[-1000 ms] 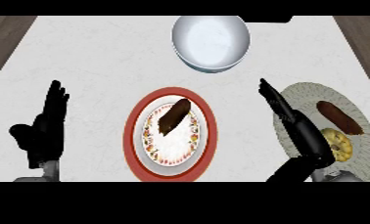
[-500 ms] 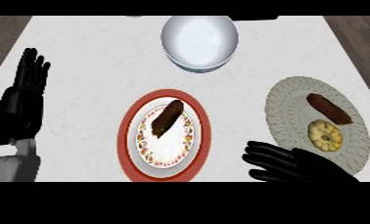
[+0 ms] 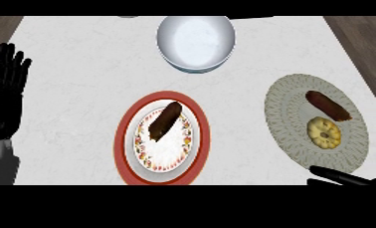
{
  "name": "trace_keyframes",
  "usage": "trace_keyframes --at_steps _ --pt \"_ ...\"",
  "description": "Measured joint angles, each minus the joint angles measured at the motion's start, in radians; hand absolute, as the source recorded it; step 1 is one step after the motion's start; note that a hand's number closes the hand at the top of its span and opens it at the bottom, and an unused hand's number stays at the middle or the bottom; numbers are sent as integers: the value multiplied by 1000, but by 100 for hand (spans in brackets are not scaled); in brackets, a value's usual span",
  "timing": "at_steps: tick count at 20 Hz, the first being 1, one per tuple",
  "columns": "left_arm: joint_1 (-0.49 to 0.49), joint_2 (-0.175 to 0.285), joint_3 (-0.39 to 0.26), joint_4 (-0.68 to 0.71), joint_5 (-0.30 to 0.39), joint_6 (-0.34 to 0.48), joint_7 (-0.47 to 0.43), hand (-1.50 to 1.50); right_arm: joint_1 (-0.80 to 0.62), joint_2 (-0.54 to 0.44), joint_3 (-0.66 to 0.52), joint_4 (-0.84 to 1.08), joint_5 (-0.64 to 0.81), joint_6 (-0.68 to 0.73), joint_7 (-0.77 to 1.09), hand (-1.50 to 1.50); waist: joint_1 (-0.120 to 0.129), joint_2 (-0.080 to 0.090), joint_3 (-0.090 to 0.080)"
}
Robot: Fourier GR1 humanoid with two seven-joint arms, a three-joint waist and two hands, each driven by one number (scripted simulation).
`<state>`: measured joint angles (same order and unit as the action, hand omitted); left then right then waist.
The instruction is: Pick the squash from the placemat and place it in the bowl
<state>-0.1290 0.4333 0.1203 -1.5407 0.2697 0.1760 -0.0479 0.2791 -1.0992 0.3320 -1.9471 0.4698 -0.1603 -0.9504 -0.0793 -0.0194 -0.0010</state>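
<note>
The yellow, lumpy squash (image 3: 324, 131) lies on the round grey-green placemat (image 3: 290, 122) at the right, next to a brown sausage-shaped food (image 3: 328, 105). A white bowl (image 3: 196, 43) stands with nothing in it at the top centre. Only straight fingers of my right hand (image 3: 343, 176) show at the lower right corner, just below the placemat and apart from the squash. My left hand (image 3: 11, 90) rests open at the left edge, fingers up, holding nothing.
A red-rimmed plate (image 3: 123, 142) sits at the centre front, carrying a smaller patterned white plate (image 3: 165, 150) with a dark brown food piece (image 3: 164, 121) on it. The counter's edges show at both upper corners.
My right hand has drawn back from beside the placemat to the lower right corner, so mostly out of view. My left hand has shifted out to the left edge.
</note>
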Motion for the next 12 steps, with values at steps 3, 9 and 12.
trace_keyframes --at_steps 3,9,12 --pt "9 10 14 -9 8 -10 2 0 80 -82 -107 -52 38 -38 51 -150 -6 -2 -1" --pt "10 24 35 2 19 -27 6 0 199 -218 -267 -132 199 -25 215 -150 -12 -2 -4" --pt "5 13 37 22 20 -33 -13 0 266 -252 -328 -155 297 -7 275 -150 -13 0 -3"
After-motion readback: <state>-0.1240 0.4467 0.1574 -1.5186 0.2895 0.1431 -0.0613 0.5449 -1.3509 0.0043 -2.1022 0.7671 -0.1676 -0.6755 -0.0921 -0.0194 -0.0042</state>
